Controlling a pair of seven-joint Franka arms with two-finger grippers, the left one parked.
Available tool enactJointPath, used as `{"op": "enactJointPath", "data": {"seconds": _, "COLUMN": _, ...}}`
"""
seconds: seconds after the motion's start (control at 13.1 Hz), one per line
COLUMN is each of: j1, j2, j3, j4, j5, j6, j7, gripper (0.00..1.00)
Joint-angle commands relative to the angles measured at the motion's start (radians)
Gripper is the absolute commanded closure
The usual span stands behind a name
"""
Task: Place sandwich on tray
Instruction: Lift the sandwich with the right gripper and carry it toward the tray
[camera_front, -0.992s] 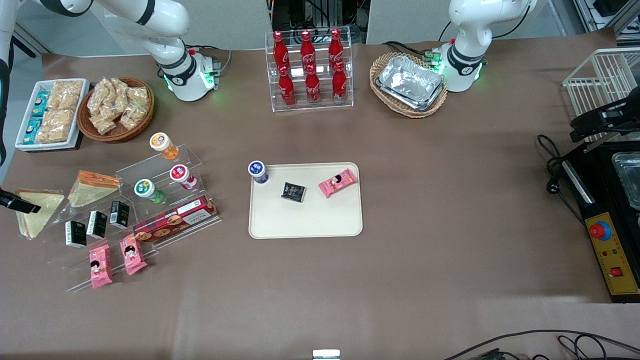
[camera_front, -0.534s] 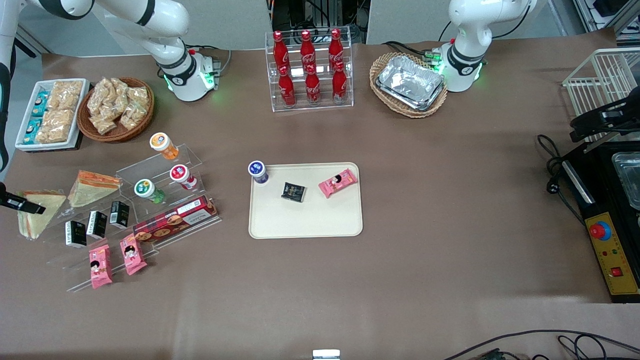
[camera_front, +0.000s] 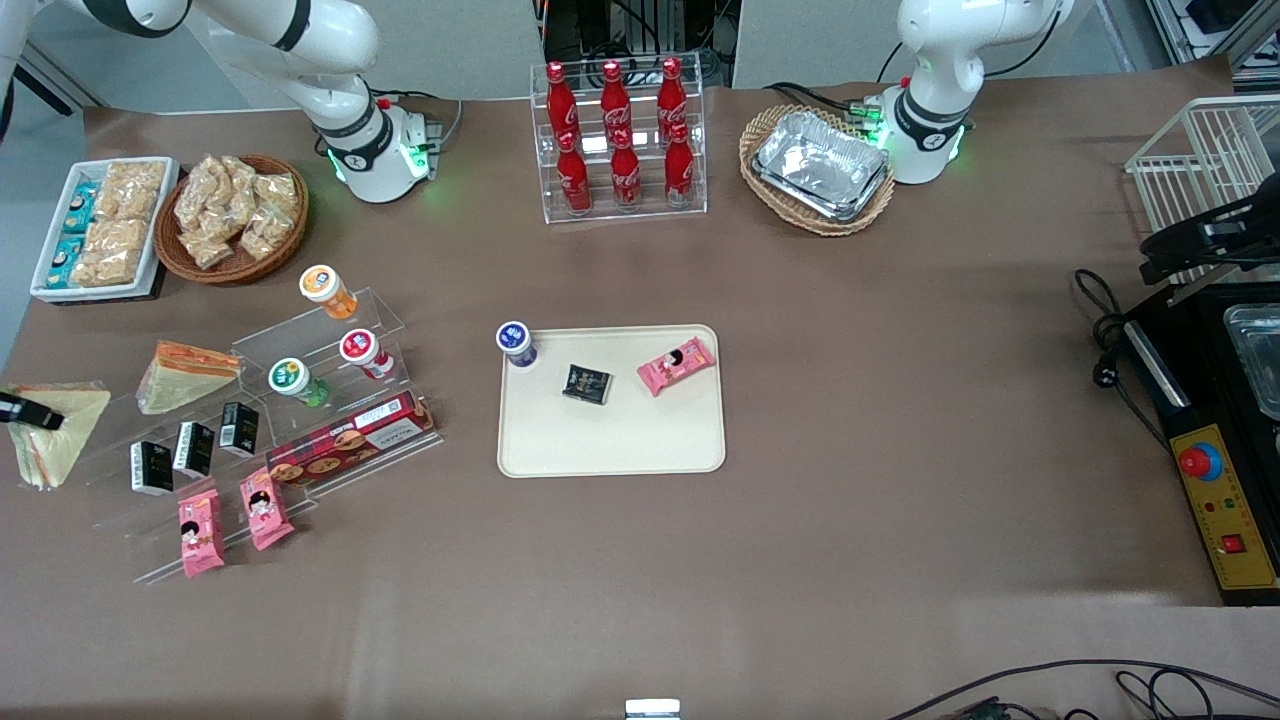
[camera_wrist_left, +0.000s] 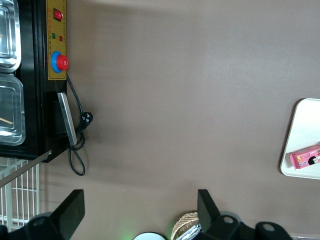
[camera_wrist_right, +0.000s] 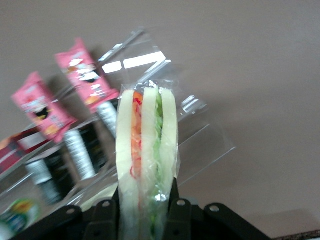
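Standing on edge between the two fingers (camera_wrist_right: 177, 212), the sandwich (camera_wrist_right: 146, 165) is clamped on both bread faces, its red and green filling facing the wrist camera. From the front, the gripper (camera_front: 28, 413) holds the sandwich (camera_front: 50, 440) at the working arm's end of the bench (camera_front: 900, 400), well apart from the tray (camera_front: 610, 440).

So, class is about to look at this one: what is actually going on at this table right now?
The working arm's gripper is shut on the sandwich, a clear-wrapped wedge with red and green filling, held at the working arm's end of the table beside the clear display steps. The tray sits mid-table and holds a black packet, a pink snack packet and a blue-lidded cup at one corner. The sandwich is not yet on it.
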Motion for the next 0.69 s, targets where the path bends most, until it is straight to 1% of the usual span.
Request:
{"op": "enactJointPath", "data": {"seconds": 0.0, "j1": 0.09, "j2": -0.014, "j3": -0.002, "j4": 0.18, "j5": -0.024, "j6": -0.289, "j7": -0.019, "gripper": 0.75}}
{"op": "enactJointPath", "data": {"seconds": 0.15, "j1": 0.162, "j2": -0.048, "j3": -0.002, "j4": 0.207, "j5": -0.024, "j6": -0.378, "j7": -0.036, "gripper": 0.75}}
{"op": "enactJointPath", "data": {"seconds": 0.23, "j1": 0.205, "j2": -0.063, "j3": -0.002, "j4": 0.211, "j5": -0.025, "j6": -0.4, "j7": -0.081, "gripper": 0.75}}
{"op": "enactJointPath", "data": {"seconds": 0.46, "j1": 0.342, "j2": -0.097, "j3": -0.001, "j4": 0.211, "j5": -0.024, "j6": -0.422, "j7": -0.23, "gripper": 0.75}}
{"op": "enactJointPath", "data": {"seconds": 0.61, "j1": 0.461, "j2": -0.108, "j3": -0.001, "j4": 0.211, "j5": -0.025, "j6": -0.426, "j7": -0.267, "gripper": 0.75}}
